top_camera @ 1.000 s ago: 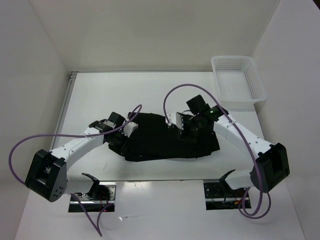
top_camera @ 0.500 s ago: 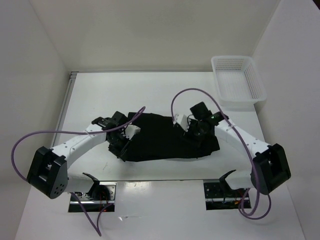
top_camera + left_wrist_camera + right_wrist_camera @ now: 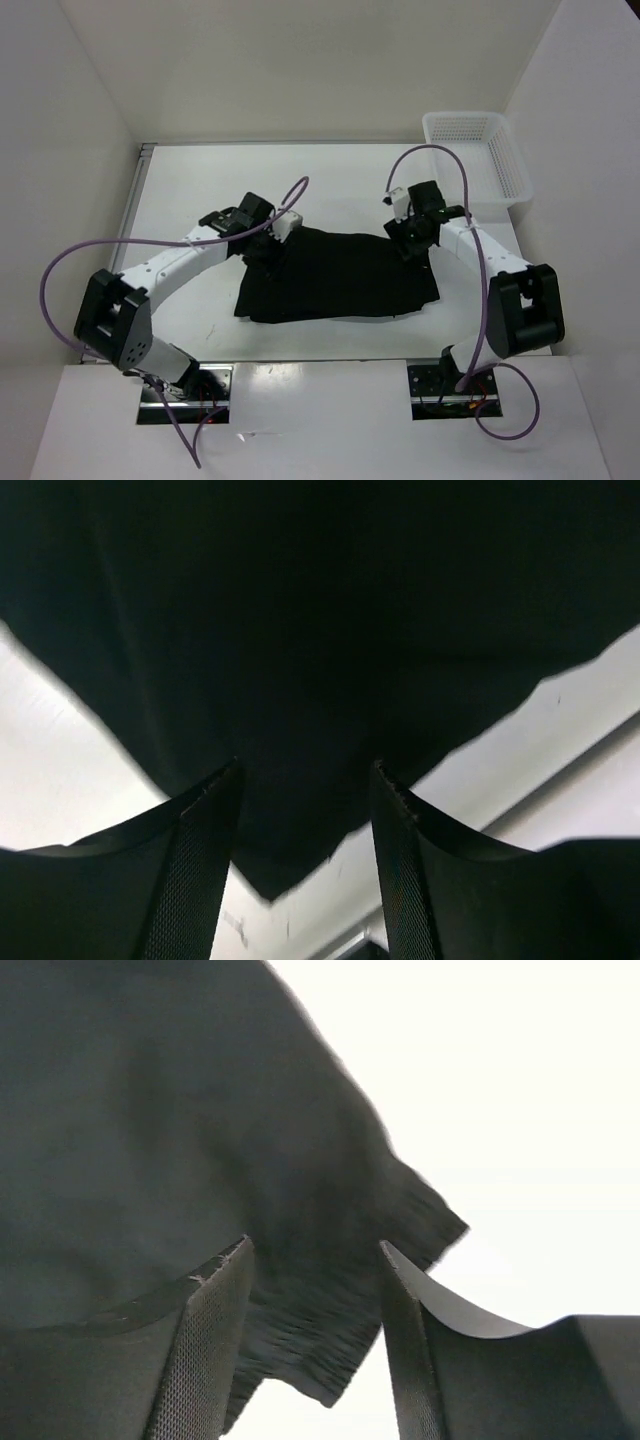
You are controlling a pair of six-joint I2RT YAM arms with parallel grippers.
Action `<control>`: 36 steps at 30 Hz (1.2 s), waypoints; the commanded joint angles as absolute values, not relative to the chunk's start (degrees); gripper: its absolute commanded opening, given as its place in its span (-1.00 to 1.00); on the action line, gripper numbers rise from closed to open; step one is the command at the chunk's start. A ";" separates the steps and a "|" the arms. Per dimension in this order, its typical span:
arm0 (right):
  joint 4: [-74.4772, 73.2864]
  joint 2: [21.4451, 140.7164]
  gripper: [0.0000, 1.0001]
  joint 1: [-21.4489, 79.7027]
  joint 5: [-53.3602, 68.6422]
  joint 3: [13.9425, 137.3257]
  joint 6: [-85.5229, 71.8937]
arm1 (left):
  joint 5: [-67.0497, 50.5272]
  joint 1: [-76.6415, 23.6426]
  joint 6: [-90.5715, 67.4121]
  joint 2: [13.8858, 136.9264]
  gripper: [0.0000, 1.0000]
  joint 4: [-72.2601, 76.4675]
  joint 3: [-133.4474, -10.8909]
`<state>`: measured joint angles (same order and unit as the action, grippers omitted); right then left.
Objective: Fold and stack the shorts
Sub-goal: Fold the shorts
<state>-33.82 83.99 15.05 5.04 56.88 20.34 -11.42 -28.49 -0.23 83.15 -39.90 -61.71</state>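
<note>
The black shorts (image 3: 340, 278) lie flat on the white table (image 3: 330, 185) as a rough rectangle between the two arms. My left gripper (image 3: 263, 251) is at their far left corner. In the left wrist view it (image 3: 305, 810) is open, with a pointed corner of the shorts (image 3: 300, 680) between and beyond its fingers (image 3: 205, 860). My right gripper (image 3: 410, 241) is at the far right corner. In the right wrist view it (image 3: 315, 1290) is open, and the ribbed corner of the shorts (image 3: 320, 1320) lies between its fingers (image 3: 215, 1340).
A white mesh basket (image 3: 508, 160) stands at the table's far right corner with nothing in it. White walls close in the table on the left, back and right. Purple cables loop above both arms.
Both grippers have moved farther back at the far corners of the shorts. The cloth now lies flatter and more rectangular, with its left bulge gone.
</note>
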 commanded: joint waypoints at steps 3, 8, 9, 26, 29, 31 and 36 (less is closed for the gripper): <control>-32.09 85.60 0.33 8.26 -0.78 58.19 15.12 | -10.91 -33.83 0.00 88.50 0.22 -30.77 -57.68; -33.22 85.61 0.59 5.55 1.31 56.34 15.64 | -9.32 -35.77 0.00 92.63 0.24 -25.85 -54.14; -34.01 86.13 0.61 5.54 2.97 56.34 15.64 | -10.36 -35.77 0.00 93.16 0.27 -25.84 -54.14; -42.80 87.63 0.14 3.25 14.50 58.62 26.01 | -7.38 -36.30 0.00 92.37 0.29 -31.82 -57.83; -42.11 88.24 0.19 3.78 15.03 57.48 26.02 | -7.91 -36.30 0.00 92.37 0.29 -31.82 -57.83; -41.49 89.73 0.22 3.78 15.03 57.48 25.49 | -7.91 -36.30 0.00 92.37 0.29 -31.82 -57.83; -40.78 92.11 0.29 3.78 14.50 56.95 24.96 | -6.77 -36.30 0.00 92.37 0.29 -31.82 -57.83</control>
